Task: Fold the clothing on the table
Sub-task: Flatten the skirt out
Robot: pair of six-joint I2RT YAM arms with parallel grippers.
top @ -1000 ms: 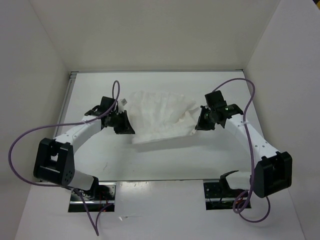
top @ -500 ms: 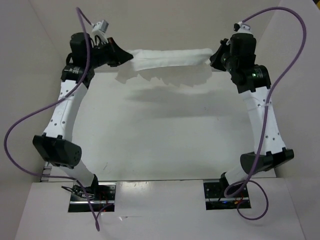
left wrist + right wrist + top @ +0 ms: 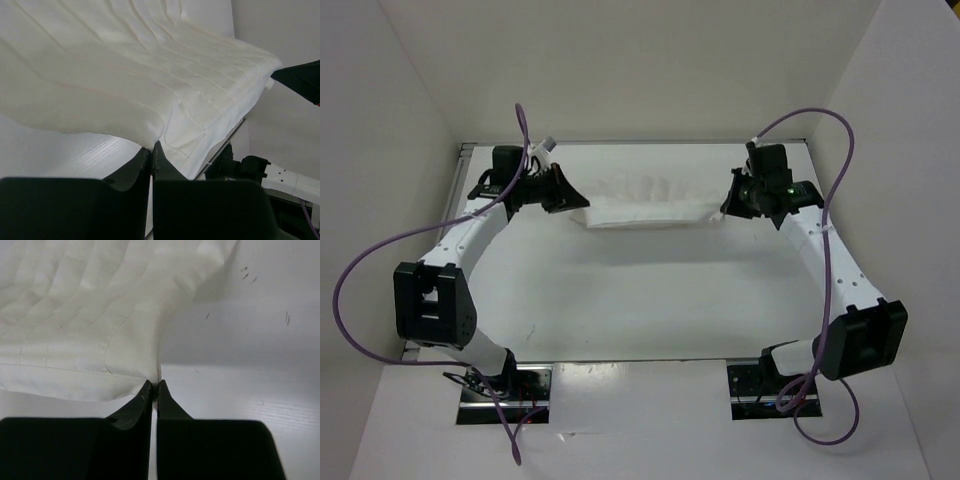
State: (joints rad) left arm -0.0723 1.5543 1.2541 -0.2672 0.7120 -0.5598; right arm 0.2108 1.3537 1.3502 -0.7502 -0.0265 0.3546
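White walls surround the worktop. Toward its far side the clothing is held up, stretched in a narrow band. The left fingers and right fingers are clenched on its opposite ends.

- A white back wall stands upright along the far edge of the table, plain and matte.
- A white left wall runs along the left side and meets the back wall at a shaded corner.
- A white right wall closes off the other side, slanting outward toward the top of the overhead view; the left wrist view shows a pale grey stretch of wall at its upper right.
- A flat white front panel spans the near side, below the table's near edge.
- Two shiny metal mounting plates sit in the front panel, a left plate and a right plate, well apart.
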